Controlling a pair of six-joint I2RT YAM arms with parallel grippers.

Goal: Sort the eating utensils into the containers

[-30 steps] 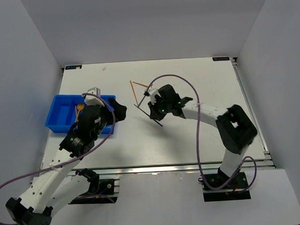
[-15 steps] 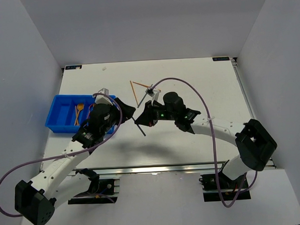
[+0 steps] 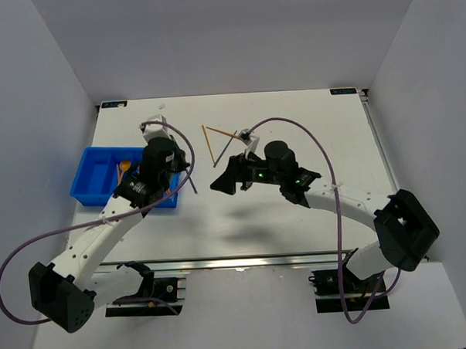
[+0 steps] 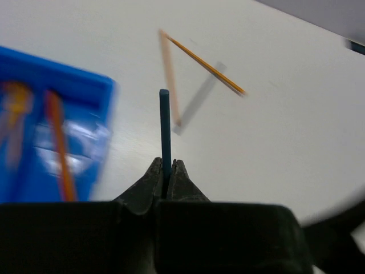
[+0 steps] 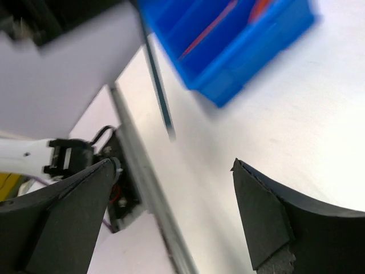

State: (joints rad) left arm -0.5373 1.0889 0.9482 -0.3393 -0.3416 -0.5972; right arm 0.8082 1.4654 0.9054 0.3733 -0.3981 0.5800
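Note:
My left gripper (image 4: pixel 166 165) is shut on a dark blue stick (image 4: pixel 165 128), which points straight out from the fingertips. In the top view that stick (image 3: pixel 191 181) hangs just right of the blue bin (image 3: pixel 94 184), with the left gripper (image 3: pixel 183 170) at the bin's right end. The bin's containers hold an orange spoon (image 3: pixel 124 167) and a thin orange stick (image 4: pixel 60 151). My right gripper (image 3: pixel 216 183) stands open and empty a little right of the stick; its wrist view (image 5: pixel 173 164) shows the stick (image 5: pixel 159 94) and the bin (image 5: pixel 245 63) ahead. Two orange sticks (image 3: pixel 209 147) (image 3: pixel 220 132) lie on the table behind.
The two orange sticks (image 4: pixel 205 65) meet in a V at mid-table, a short way right of the bin. The table's near metal rail (image 5: pixel 142 188) runs below the right gripper. White walls close in the left, right and back sides. Purple cables loop over both arms.
The right gripper, which held the dark blue stick, has opened and let go. The left gripper closed on the stick and carried it left toward the bin.

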